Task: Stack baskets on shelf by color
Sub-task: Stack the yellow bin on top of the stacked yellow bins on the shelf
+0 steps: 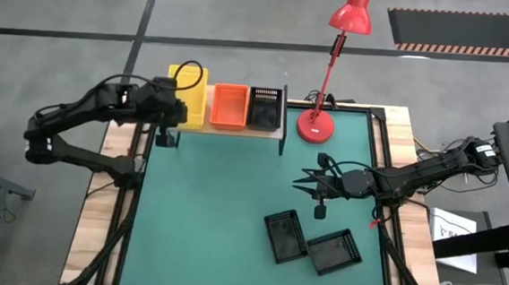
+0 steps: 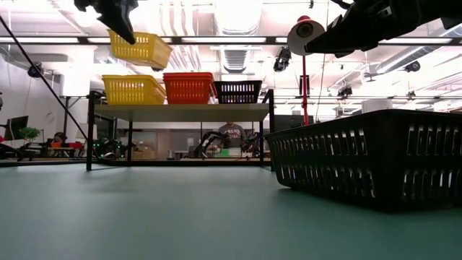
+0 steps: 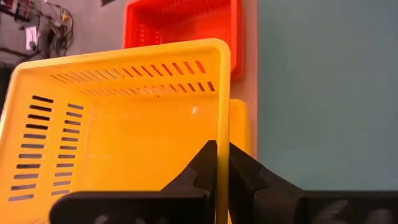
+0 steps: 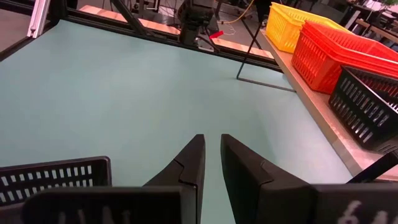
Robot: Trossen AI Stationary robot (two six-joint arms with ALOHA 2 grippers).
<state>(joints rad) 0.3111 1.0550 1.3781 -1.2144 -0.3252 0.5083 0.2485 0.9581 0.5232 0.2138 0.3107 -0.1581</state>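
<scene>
L gripper (image 3: pixel 217 163) is up over the shelf's (image 2: pixel 180 112) left end, clenched on the side wall of a yellow basket (image 2: pixel 141 49), which hangs tilted in the air above the yellow stack (image 2: pixel 133 89) already on the plank. Main risk here: it's pinched by one thin wall only, so the basket could swing or slip out before it's lined up. If it goes down tilted, it prob won't nest and may sit cocked on the stack, or knock that stack toward the shelf edge.

Middle of shelf: red-orange stack (image 2: pixel 189 87), then a black basket (image 2: pixel 238 92) at the right end. These sit just beside each other, so a sloppy lowering on the yellow side could bump the red-orange one too.

R side: R gripper (image 4: pixel 212 157) hovers above the green table (image 1: pixel 223 203), jaws a narrow slit apart w/ nothing between them. Two black baskets (image 1: pixel 286 235) (image 1: pixel 334 250) lie on the table near it, touching or nearly so; can't tell which from overhead. Grabbing one may drag the other along. The red lamp (image 1: pixel 315 124) stands beside the shelf's right end, so a carry path could clip it.
</scene>
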